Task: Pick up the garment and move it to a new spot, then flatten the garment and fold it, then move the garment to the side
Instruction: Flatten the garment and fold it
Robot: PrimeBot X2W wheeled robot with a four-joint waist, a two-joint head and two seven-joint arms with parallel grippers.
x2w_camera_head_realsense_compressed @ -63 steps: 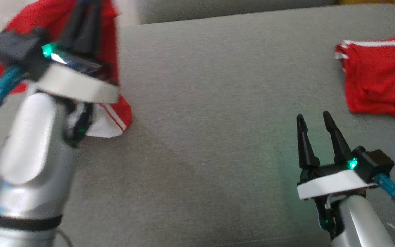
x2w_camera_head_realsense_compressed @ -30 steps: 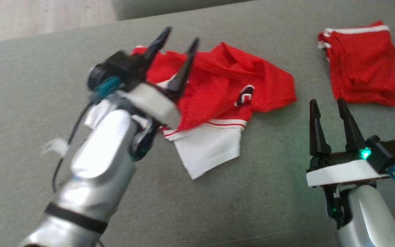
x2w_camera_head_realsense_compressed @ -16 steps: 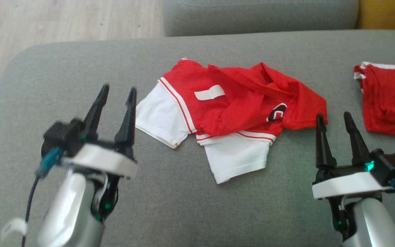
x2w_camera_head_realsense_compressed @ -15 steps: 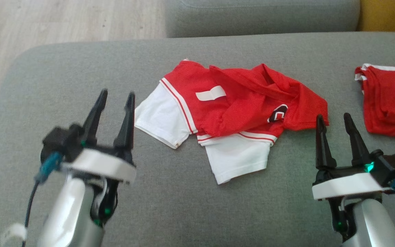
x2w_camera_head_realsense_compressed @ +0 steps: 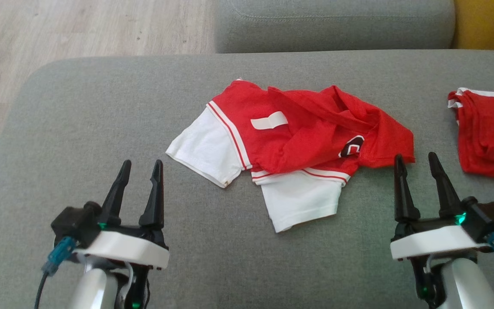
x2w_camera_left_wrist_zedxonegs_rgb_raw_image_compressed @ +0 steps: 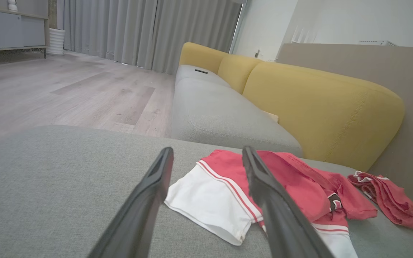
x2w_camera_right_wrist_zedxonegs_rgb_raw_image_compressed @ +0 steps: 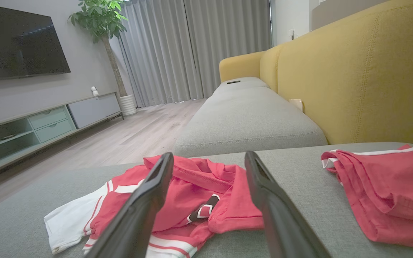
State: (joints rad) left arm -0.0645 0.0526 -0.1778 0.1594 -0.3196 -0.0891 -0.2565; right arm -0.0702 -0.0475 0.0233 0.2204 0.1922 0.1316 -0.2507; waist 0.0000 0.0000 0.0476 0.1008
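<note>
Garments counted: two. One red-and-white jersey (x2w_camera_head_realsense_compressed: 298, 133) and one all-red piece (x2w_camera_head_realsense_compressed: 487, 128) with white trim were seen on the near grey cushion (x2w_camera_head_realsense_compressed: 101, 107). Grey seat cushions: two were counted, with the far cushion (x2w_camera_head_realsense_compressed: 332, 25) behind it. Grippers: two were logged, left gripper (x2w_camera_head_realsense_compressed: 142, 163) and right gripper (x2w_camera_head_realsense_compressed: 415, 156), two dark fingers each, four in total. In the room, one TV (x2w_camera_right_wrist_zedxonegs_rgb_raw_image_compressed: 16, 46), one potted plant (x2w_camera_right_wrist_zedxonegs_rgb_raw_image_compressed: 102, 21) and one low cabinet (x2w_camera_right_wrist_zedxonegs_rgb_raw_image_compressed: 48, 122) were noted.

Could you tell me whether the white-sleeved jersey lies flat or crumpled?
Crumpled: the jersey lies bunched, red fabric creased over itself.
</note>
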